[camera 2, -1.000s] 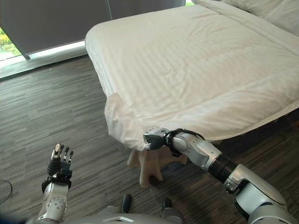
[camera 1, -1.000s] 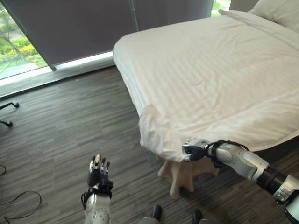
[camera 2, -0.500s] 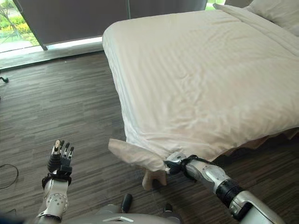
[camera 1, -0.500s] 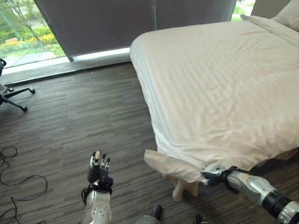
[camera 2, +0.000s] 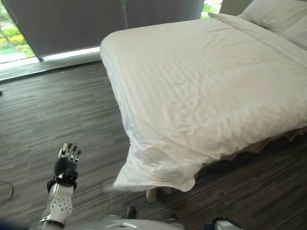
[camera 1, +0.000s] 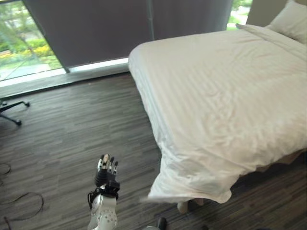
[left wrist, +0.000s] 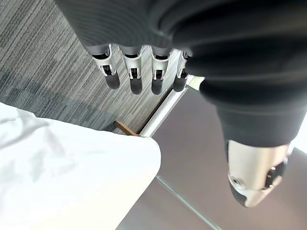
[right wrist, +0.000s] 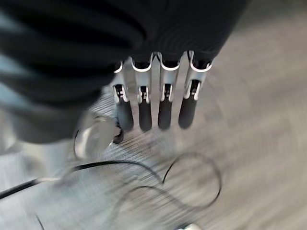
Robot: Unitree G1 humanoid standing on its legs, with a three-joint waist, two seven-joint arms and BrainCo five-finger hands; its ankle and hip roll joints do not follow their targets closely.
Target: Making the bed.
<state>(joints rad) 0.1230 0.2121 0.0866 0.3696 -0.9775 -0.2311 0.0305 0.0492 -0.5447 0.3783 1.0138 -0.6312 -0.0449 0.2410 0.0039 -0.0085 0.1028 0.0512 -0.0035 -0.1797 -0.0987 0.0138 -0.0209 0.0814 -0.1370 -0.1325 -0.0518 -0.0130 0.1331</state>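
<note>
Released since half a second ago, the near corner of the white duvet [camera 1: 192,189] now hangs free over the bed's foot corner, and the right hand [right wrist: 158,103] that was tucked beneath it has withdrawn; its own wrist view shows it over the floor with fingers straight, side by side and holding nothing. Left hand [camera 1: 106,175] is raised at about 7 o'clock in the head views, well apart from the bed [camera 2: 206,81], fingers straight, close together and empty. Duvet: lies spread across the mattress from about 5 o'clock to 1 o'clock, with a pillow [camera 1: 290,19] at 1 o'clock; light creases cross the near half and the hanging corner bulges slightly. Handling, as a judgement: soft, limp and fairly light but bulky; it will fold and drag rather than slide as a sheet, so it is best pinched at a hem or corner, here the drooping corner at 5 o'clock, and drawn outward and downward to smooth it. Surface and room: dark wood-grain plank floor [camera 1: 72,134]; grey roller blind [camera 1: 96,28] over a floor-length window at 11 to 12 o'clock, greenery outside at 10 o'clock; a fold of the beige bed skirt [camera 1: 182,206] shows under the corner; a chair base [camera 1: 12,108] stands at 9 o'clock.
</note>
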